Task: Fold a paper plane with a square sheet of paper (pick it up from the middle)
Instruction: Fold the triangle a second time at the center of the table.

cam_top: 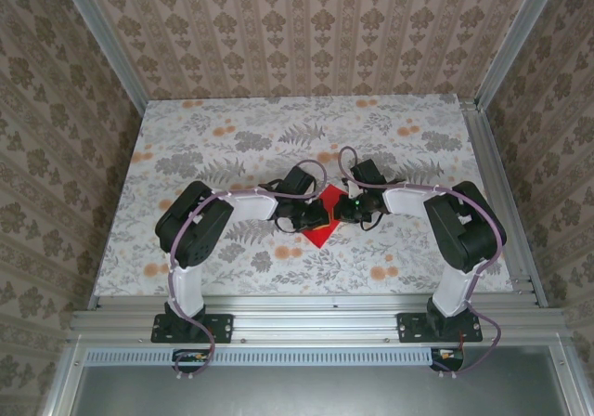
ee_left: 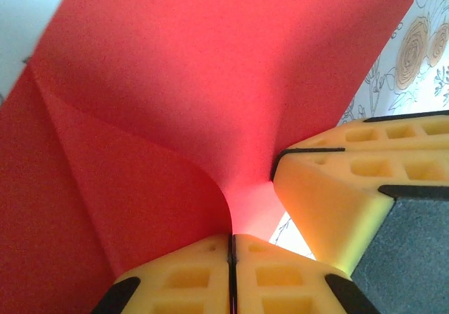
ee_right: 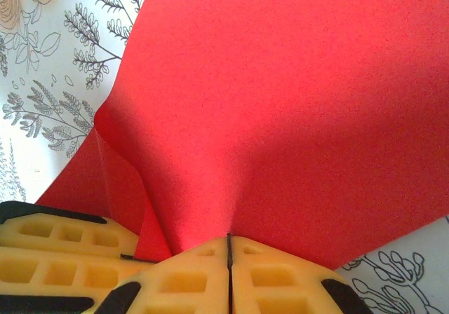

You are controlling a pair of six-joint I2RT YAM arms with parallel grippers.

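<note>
The creased square sheet of paper [ee_left: 210, 83] was pinched by the left gripper [ee_left: 230, 240] and the right gripper [ee_right: 229, 240] — the left one clamped tight on it — over the floral table [cam_top: 232, 137].

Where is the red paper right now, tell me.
In the top view the red sheet is at the middle of the floral table, between the two arms, pinched by the left gripper and the right gripper.

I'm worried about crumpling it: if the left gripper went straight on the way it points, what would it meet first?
The red sheet of paper that the left gripper is shut on, which rises directly ahead of its fingertips. The right gripper sits just right of that line, though depth is unclear.
</note>
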